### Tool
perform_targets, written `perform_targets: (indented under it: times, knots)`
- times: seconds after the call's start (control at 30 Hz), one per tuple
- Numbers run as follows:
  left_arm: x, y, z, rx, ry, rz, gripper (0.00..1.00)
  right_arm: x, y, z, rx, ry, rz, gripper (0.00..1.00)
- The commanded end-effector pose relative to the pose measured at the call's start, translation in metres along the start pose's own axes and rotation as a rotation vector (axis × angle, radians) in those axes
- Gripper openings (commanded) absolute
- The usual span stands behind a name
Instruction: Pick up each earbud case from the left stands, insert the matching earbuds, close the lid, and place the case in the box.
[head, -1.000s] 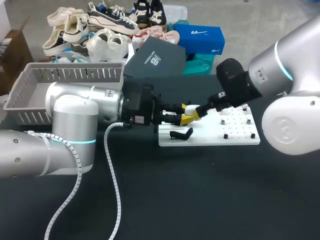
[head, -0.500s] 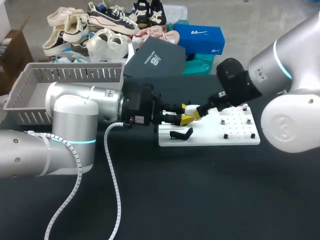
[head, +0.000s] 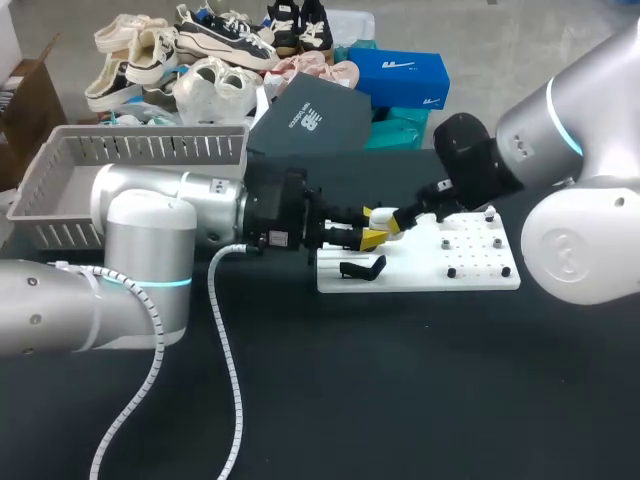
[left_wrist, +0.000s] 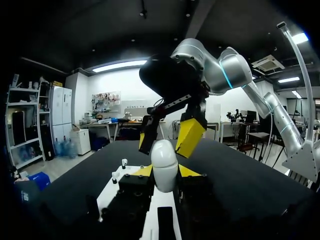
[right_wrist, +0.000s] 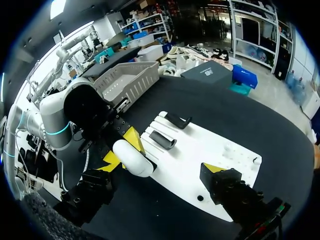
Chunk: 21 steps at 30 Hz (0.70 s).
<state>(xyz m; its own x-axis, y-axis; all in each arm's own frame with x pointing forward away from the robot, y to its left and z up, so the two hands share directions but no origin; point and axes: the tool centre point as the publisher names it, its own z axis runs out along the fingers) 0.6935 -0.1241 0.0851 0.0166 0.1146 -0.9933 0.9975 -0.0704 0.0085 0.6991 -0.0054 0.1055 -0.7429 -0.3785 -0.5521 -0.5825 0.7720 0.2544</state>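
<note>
— Where's the earbud case (left_wrist: 164, 162)?
— Clamped in the left fingers (left_wrist: 189, 171)! Both yellow tips press its sides, and it's held up off the bench (head: 400, 380), over the edge of the white board (head: 470, 272) near a black stand (head: 362, 268).
— And the right fingers (left_wrist: 189, 137)?
— Spread wide, gripping nothing, just above the case. One tip sits right beside it, but I can't tell if it's touching.

A black-covered table (head: 400, 400) filled the scene, and on it, toward the far right, lay a flat white rectangular board (head: 420, 278) with its long side running left to right, dotted on its right half with small dark pegs (head: 451, 272) and a few pale ones.
</note>
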Motion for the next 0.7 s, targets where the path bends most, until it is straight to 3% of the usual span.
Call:
perform_targets:
  times: [0.03, 0.37, 0.57, 0.7]
  knots:
    - [0.000, 0.000, 0.001, 0.004, -0.002, 0.001, 0.00, -0.002, 0.001, -0.003, 0.018, -0.005, -0.001, 1.00]
    - [0.000, 0.000, 0.001, 0.004, -0.002, 0.001, 0.00, -0.025, -0.005, -0.018, 0.069, -0.050, -0.037, 1.00]
    - [0.000, 0.000, 0.001, 0.004, -0.002, 0.001, 0.00, -0.033, -0.027, -0.041, 0.195, -0.072, -0.073, 1.00]
    - [0.000, 0.000, 0.001, 0.004, -0.002, 0.001, 0.00, -0.031, -0.051, -0.056, 0.328, -0.050, -0.094, 1.00]
